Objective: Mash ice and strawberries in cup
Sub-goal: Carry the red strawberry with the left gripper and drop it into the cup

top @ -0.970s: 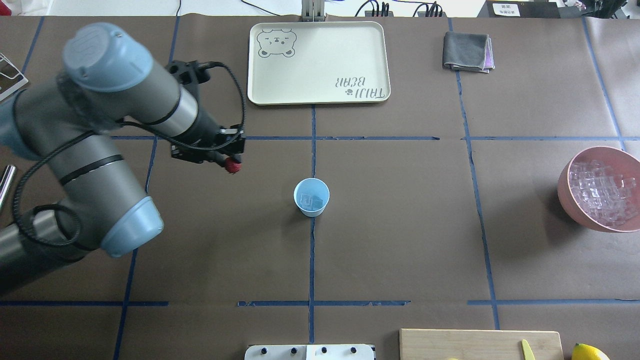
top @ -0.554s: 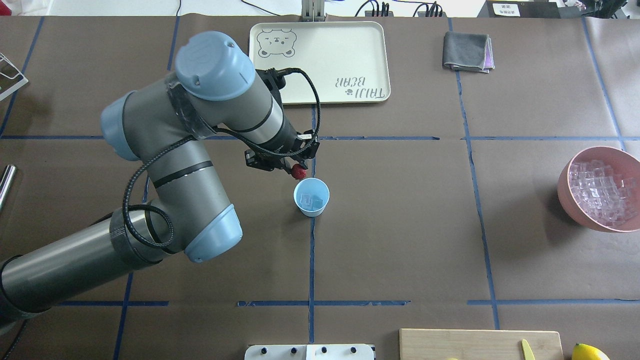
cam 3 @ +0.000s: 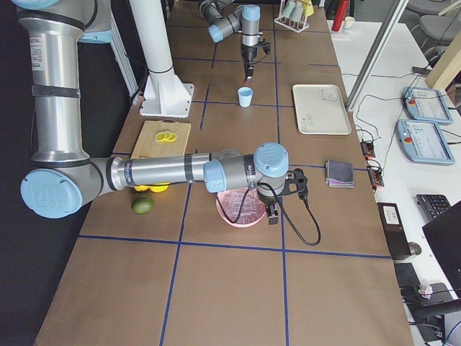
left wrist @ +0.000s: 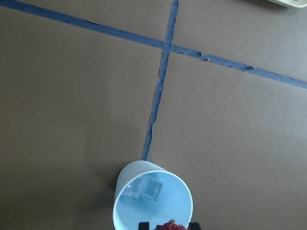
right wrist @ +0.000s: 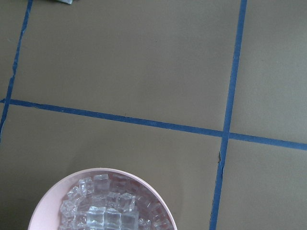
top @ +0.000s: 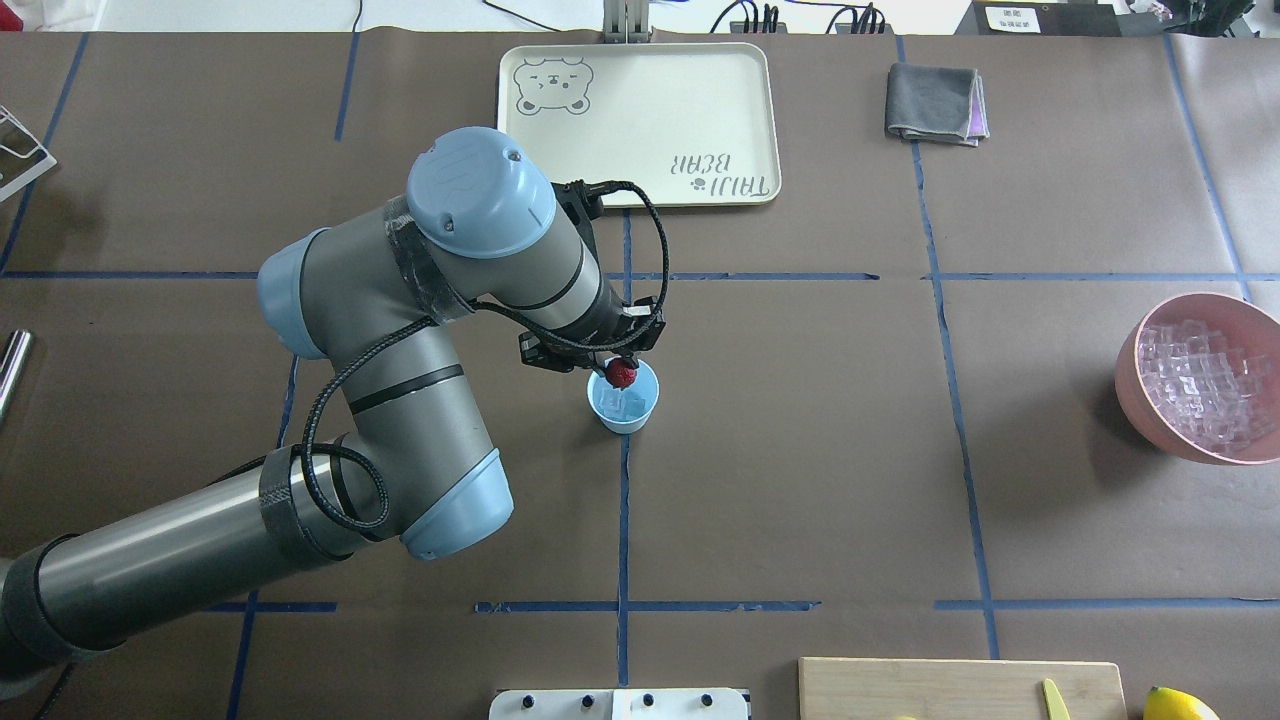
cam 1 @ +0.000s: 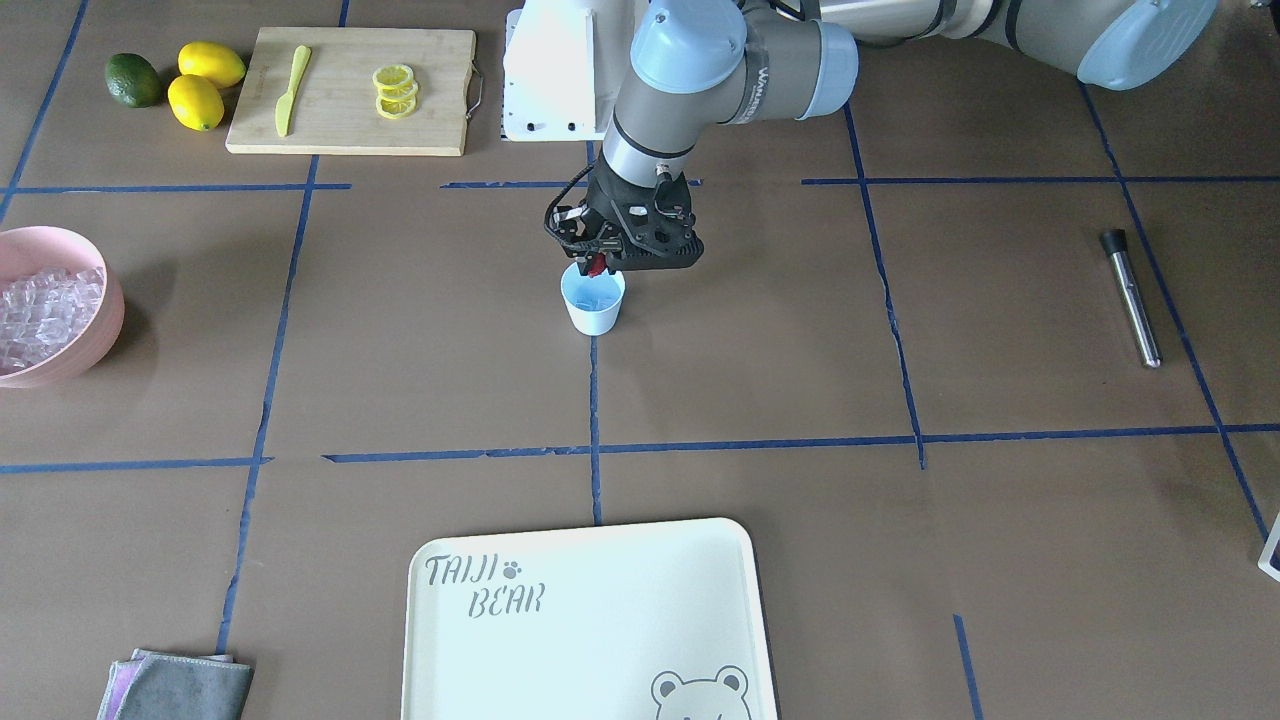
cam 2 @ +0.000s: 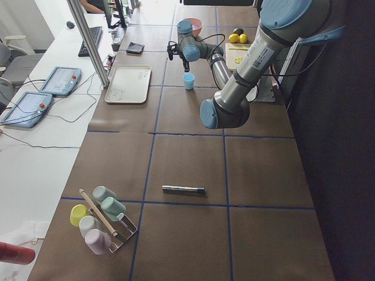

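Left tool (top: 620, 368): clamped on the strawberry (top: 621, 375) and pointing down, pretty much dead centre of the overhead frame.
Strawberry: small red berry pinched between the two fingertips (left wrist: 143, 224), hanging over the top rim of the cup (top: 624, 412). Can't tell if it dips below the rim.
Cup: pale blue and upright, sitting on the vertical blue tape line mid-frame on the worktop (top: 800, 450).
Ice (left wrist: 144, 188): two clear cubes at the bottom of the cup, side by side.
Right tool (cam 3: 272, 210): only shows up in the right-side view, lower middle of the frame, just over the pink bowl (top: 1135, 385). Honestly can't tell if its fingers are apart or together.
Pink bowl: right edge of the overhead frame, well away from the cup, piled with more clear cubes.
Tray (top: 640, 125): cream with a bear print, top centre of the overhead frame.
Cloth (top: 935, 102): grey and folded, upper right.
Cutting board (cam 1: 350, 92): upper left of the front view, with lemon slices (cam 1: 394, 90) on it.
Metal rod (cam 1: 1131, 298): lying flat at the right of the front view.
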